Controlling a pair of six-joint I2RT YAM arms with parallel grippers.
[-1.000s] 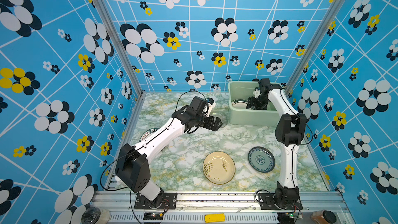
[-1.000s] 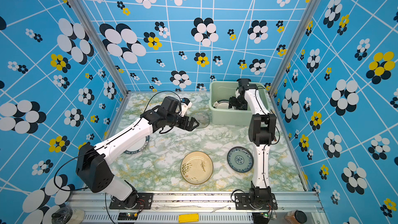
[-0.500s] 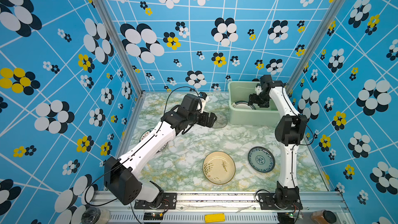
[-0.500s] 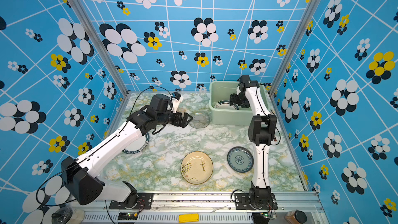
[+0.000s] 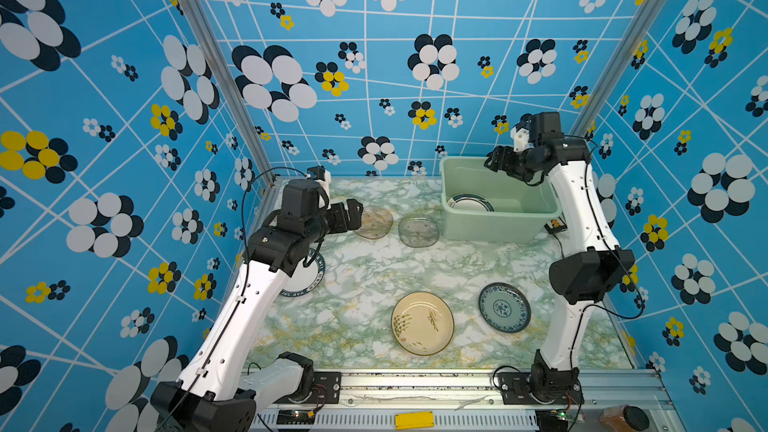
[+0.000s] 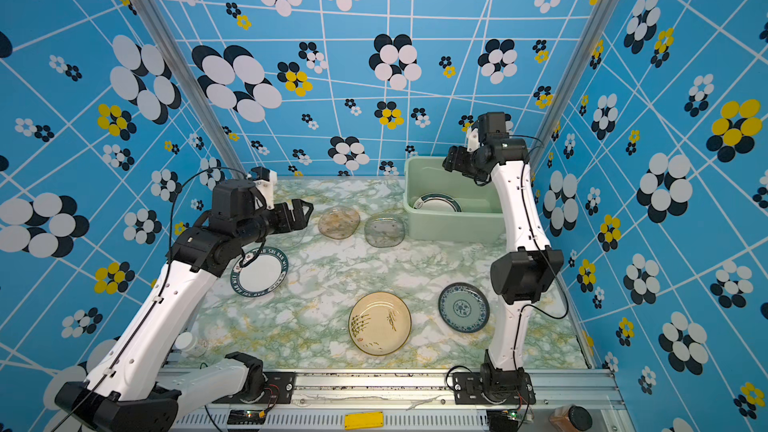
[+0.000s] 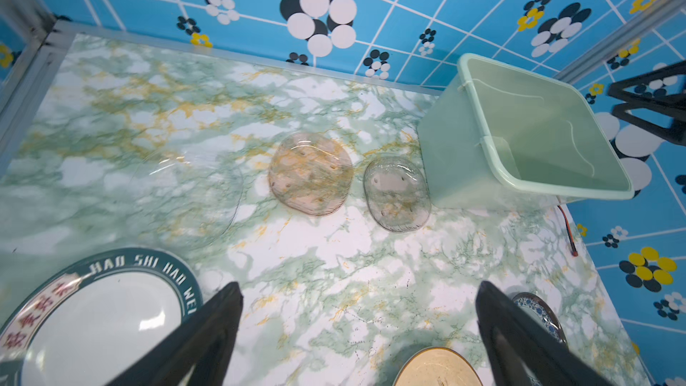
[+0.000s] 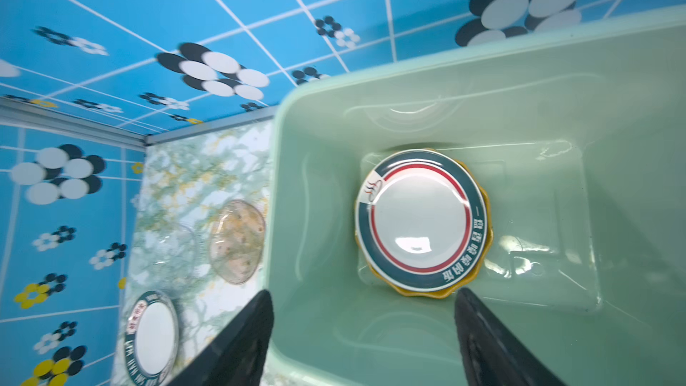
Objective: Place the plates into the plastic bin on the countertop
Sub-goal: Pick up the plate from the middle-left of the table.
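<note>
The left gripper [image 5: 355,216] [image 6: 306,214] has drawn back toward the left of the frame since a second ago, when it hung over the grey glass plate [image 5: 419,229] [image 6: 384,229]. That plate and the amber glass plate [image 5: 374,222] [image 6: 338,222] just beside it now lie uncovered at the upper middle of the countertop [image 5: 374,276]. In the left wrist view the left gripper [image 7: 358,287] has its fingers spread wide with nothing between them.

The right gripper [image 5: 492,162] [image 6: 449,160] sat low inside the plastic bin [image 5: 498,228] [image 6: 453,230] a second ago. It has since risen to the bin's far rim at the upper right. In its wrist view the right gripper [image 8: 363,293] is parted and empty.

In the bin [image 8: 315,217] a white dark-rimmed plate [image 5: 471,203] [image 8: 421,219] rests on a yellow scalloped plate [image 8: 423,293], of which only the edge shows.

On the countertop the other plates lie where they did:
- a white plate with a lettered green rim [image 5: 309,276] [image 6: 259,272] at centre left, partly under the left arm;
- a cream plate [image 5: 422,323] [image 6: 379,323] at lower centre;
- a blue-white plate [image 5: 504,307] [image 6: 463,307] to its right, near but apart.

The left wrist view also shows a clear glass plate [image 7: 185,194] flat beside the amber one.
</note>
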